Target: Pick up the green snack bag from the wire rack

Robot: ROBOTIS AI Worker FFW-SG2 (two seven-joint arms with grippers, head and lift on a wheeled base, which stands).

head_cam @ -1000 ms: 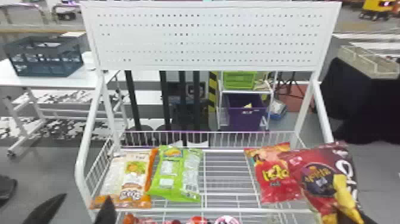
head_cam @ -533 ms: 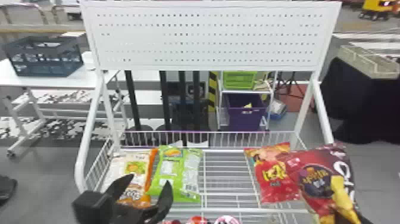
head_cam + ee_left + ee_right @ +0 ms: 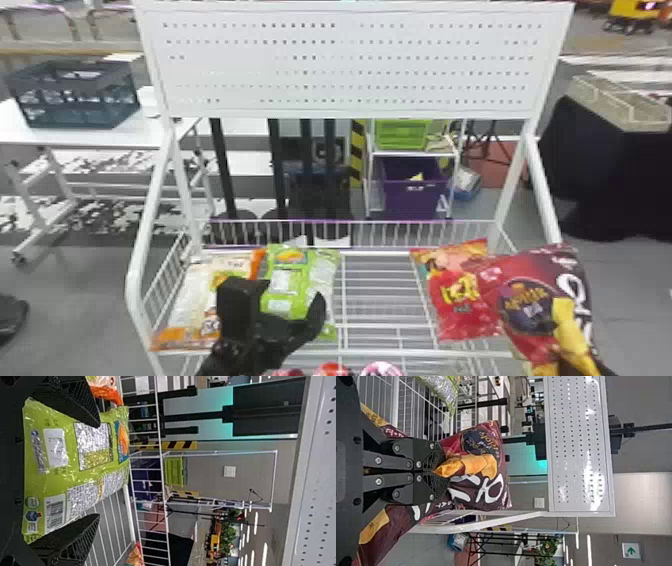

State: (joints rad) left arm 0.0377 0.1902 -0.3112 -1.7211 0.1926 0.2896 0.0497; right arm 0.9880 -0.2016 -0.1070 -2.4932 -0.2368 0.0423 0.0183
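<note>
In the head view my left gripper (image 3: 292, 300) stands open over the lower part of the green snack bag (image 3: 290, 285), which lies in the wire rack (image 3: 380, 300). From the left wrist view, the green bag (image 3: 59, 471) spans the space between the spread fingers of my left gripper (image 3: 97, 471). My right gripper (image 3: 575, 367), low at the right in the head view, holds up a dark red snack bag (image 3: 530, 310). The right wrist view has my right gripper (image 3: 440, 471) shut on that bag (image 3: 474, 447), its film bunched at the fingertips.
A white and orange bag (image 3: 187, 305) lies just left of the green one. Toward the rack's right side is a red bag (image 3: 465, 300), partly behind the dark red bag. The rack's white pegboard (image 3: 350, 65) rises behind, and round red and pink items (image 3: 332, 370) show below the front edge.
My left gripper has come down and moved right, from beside the rack to over the green bag. The right gripper and its dark red bag have stayed nearly in place.
</note>
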